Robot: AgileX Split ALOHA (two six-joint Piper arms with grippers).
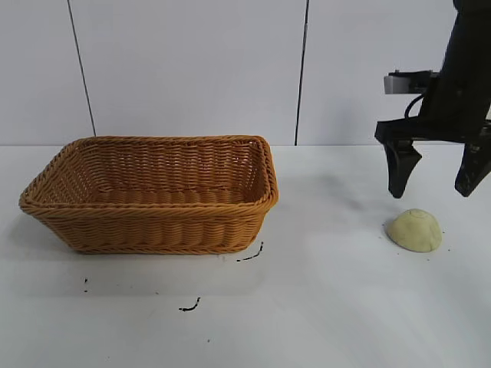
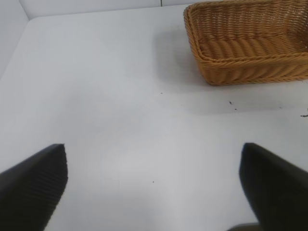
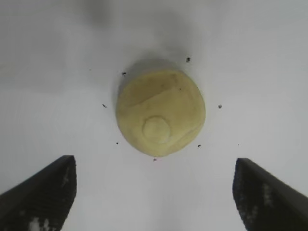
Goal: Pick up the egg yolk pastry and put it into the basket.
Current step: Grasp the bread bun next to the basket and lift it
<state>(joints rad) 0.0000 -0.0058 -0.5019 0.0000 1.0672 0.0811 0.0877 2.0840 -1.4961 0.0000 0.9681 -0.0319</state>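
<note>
Two things sit on the white counter: the basket toward the left side in the exterior view and the egg yolk pastry well apart from it toward the right. The pastry rests dome-up on the bare surface, with a small round bump on its top showing in the right wrist view. The right claw hangs just above the pastry, its two dark fingers spread wide and pointing down, touching nothing. Between pastry and basket the counter carries only a few small dark marks near the basket's front corner, and tiny dark specks ring the pastry itself. The basket holds nothing that can be seen. The left claw appears only in its own wrist view, fingers wide apart over bare counter, with the basket farther off.
</note>
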